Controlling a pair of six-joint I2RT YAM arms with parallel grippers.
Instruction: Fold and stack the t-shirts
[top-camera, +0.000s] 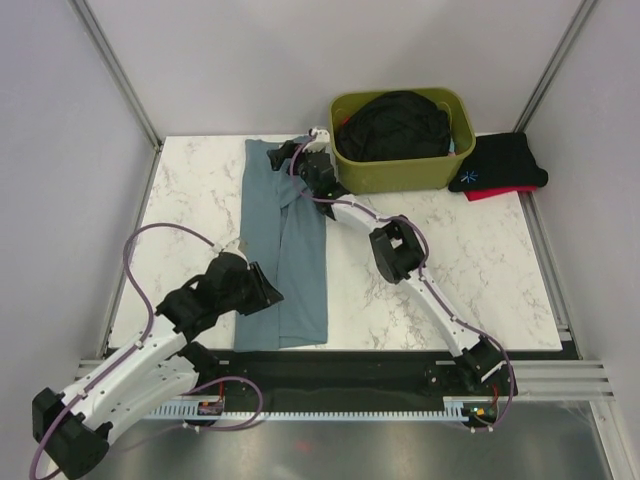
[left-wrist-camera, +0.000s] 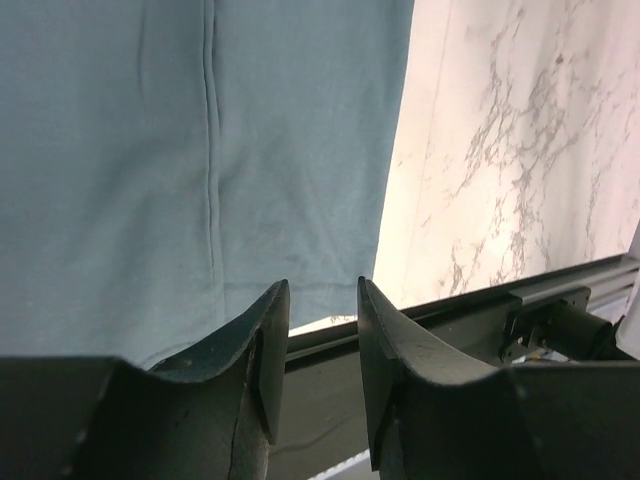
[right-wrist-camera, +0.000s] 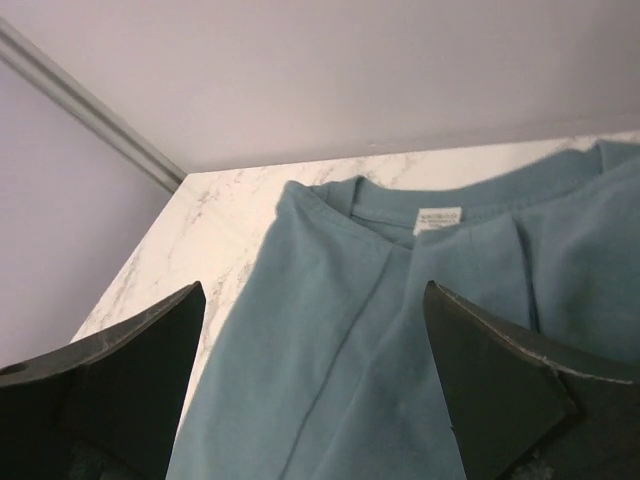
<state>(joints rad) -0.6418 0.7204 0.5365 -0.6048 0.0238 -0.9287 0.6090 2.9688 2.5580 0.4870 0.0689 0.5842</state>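
Our right fingers are spread wide and empty just above the collar end of the teal t-shirt, leaving, we judge, for the hem end. Our left fingers sit partly apart at its hem, pinching nothing. The shirt lies as a long strip left of centre on the tabletop, suited to a crosswise fold. A folded black t-shirt sits upper right.
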